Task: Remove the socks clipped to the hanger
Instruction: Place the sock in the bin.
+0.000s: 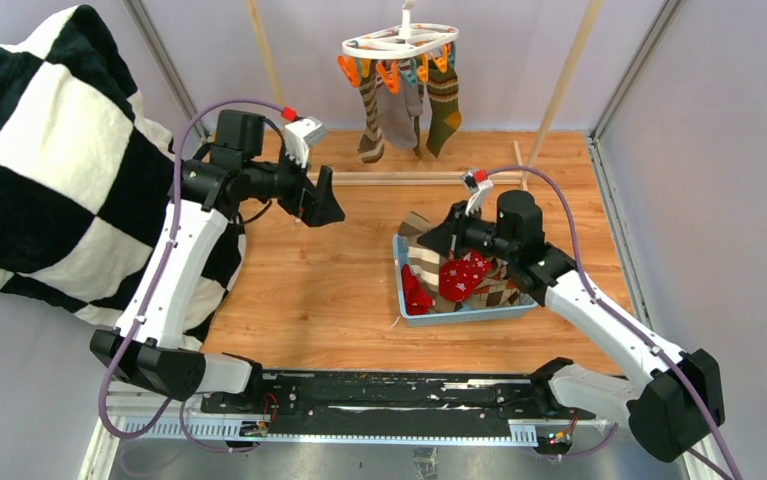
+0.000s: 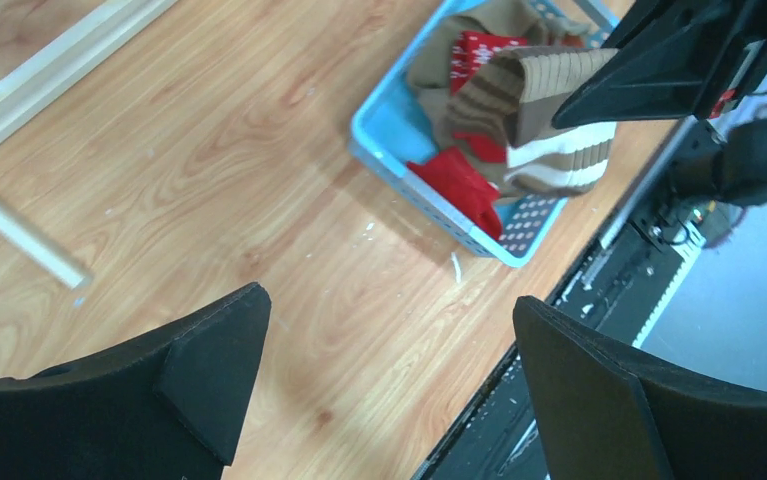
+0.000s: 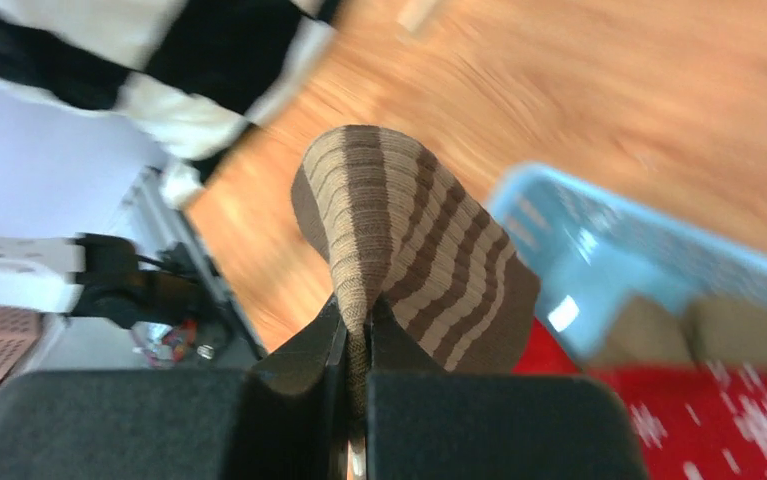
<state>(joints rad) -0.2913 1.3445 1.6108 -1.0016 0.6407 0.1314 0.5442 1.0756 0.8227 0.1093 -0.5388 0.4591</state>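
Socks [image 1: 397, 115] are hanging limp from the orange and teal clothespins [image 1: 389, 74] of the white hanger [image 1: 399, 42], at least 3 of them, above the far side of the table [image 1: 319, 280]. They are looking light, soft and floppy, so pinching the fabric just under a clip and pulling down is probably the surest hold. Others are lying in the blue basket [image 1: 464, 312]. The right tool [image 3: 357, 322] is clenching a striped brown sock [image 3: 409, 250] above that basket. The left tool [image 2: 389, 330] is standing released, gripping nothing.
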